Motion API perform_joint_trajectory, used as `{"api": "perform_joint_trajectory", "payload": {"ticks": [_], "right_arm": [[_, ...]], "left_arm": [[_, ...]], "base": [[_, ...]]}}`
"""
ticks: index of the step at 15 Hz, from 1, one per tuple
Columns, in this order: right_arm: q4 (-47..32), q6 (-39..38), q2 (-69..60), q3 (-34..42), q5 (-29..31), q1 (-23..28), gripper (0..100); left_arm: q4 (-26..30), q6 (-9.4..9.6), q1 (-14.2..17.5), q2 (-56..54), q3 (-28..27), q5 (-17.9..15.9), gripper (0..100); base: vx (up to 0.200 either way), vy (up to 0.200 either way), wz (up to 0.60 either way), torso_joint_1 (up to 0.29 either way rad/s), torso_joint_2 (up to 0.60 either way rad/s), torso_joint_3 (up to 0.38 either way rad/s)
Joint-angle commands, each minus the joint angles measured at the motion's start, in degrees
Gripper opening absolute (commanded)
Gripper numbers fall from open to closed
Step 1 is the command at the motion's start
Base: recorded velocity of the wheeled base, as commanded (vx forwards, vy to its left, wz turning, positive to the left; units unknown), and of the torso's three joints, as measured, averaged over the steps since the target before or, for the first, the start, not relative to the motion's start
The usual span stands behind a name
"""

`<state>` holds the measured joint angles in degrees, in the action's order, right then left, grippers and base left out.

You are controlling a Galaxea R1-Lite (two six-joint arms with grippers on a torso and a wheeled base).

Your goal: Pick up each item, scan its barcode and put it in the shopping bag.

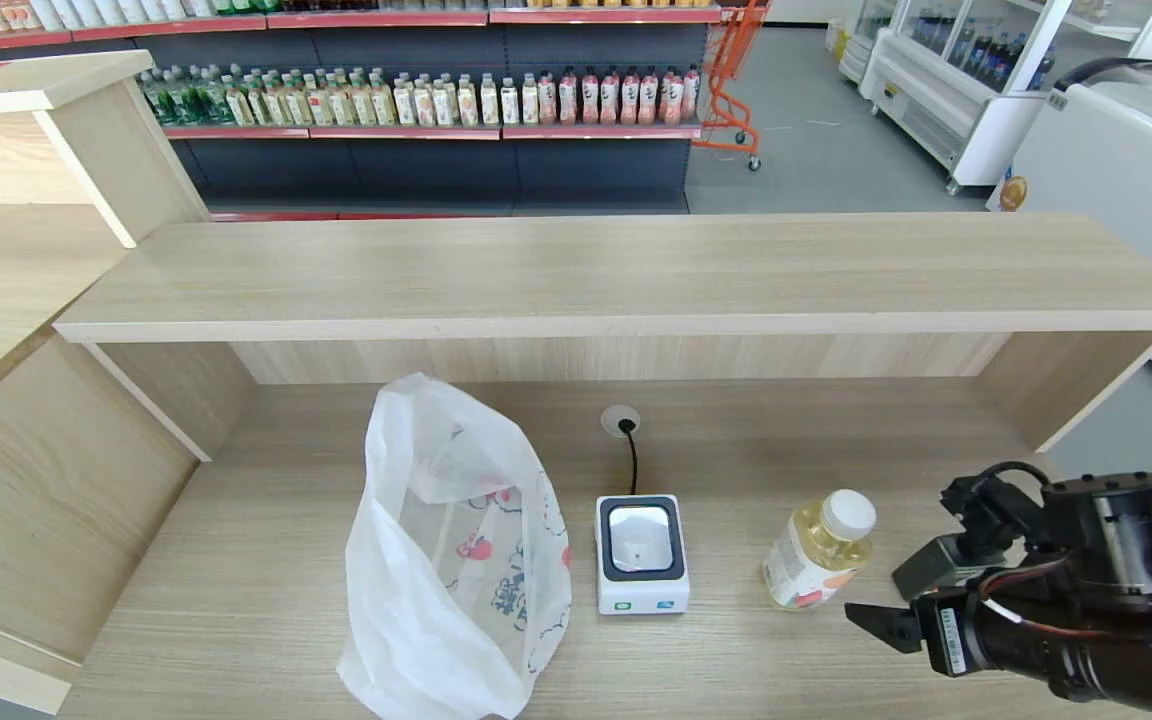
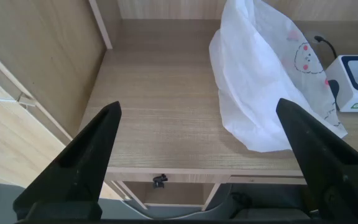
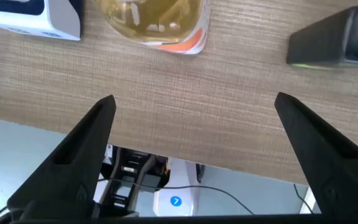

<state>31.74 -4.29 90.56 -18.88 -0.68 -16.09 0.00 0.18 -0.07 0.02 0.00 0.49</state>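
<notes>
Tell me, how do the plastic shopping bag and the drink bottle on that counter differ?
The shopping bag is soft, crumpled white plastic with cartoon prints; the bottle is rigid and clear, holding yellowish liquid. The shopping bag is far bigger than the bottle. The shopping bag's mouth gapes open; the bottle wears a white cap. Both rest on the wooden counter, flanking the scanner.

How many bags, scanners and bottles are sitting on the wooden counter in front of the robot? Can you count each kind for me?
Shopping bag: 1
Scanner: 1
Bottle: 1
Total: 3
</notes>
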Motion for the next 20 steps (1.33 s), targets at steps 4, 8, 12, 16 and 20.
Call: {"api": "perform_joint_trajectory", "payload": {"ticks": [4, 8, 12, 16, 20], "right_arm": [[13.4, 0.2, 12.4, 0.9, -0.1, -4.4, 100], [22.0, 2.3, 18.0, 1.0, 0.2, -5.1, 100], [32.6, 6.8, 24.0, 1.0, 0.5, -5.2, 100], [37.9, 6.8, 27.0, 0.8, 0.5, -6.8, 100], [46.9, 7.0, 31.9, -0.1, 3.7, -7.0, 100]], "left_arm": [[0.0, -0.01, 0.0, 0.0, 0.0, 0.0, 100], [0.0, -0.01, 0.0, 0.0, 0.0, 0.0, 100], [0.0, -0.01, 0.0, 0.1, 0.0, 0.0, 100], [0.0, -0.01, 0.0, 0.0, 0.0, 0.0, 100], [0.0, -0.01, 0.0, 0.1, 0.0, 0.0, 100]], "base": [[0.000, 0.000, 0.00, 0.000, 0.00, 0.000], [0.000, 0.000, 0.00, 0.000, 0.00, 0.000], [0.000, 0.000, 0.00, 0.000, 0.00, 0.000], [0.000, 0.000, 0.00, 0.000, 0.00, 0.000], [0.000, 0.000, 0.00, 0.000, 0.00, 0.000]]}}
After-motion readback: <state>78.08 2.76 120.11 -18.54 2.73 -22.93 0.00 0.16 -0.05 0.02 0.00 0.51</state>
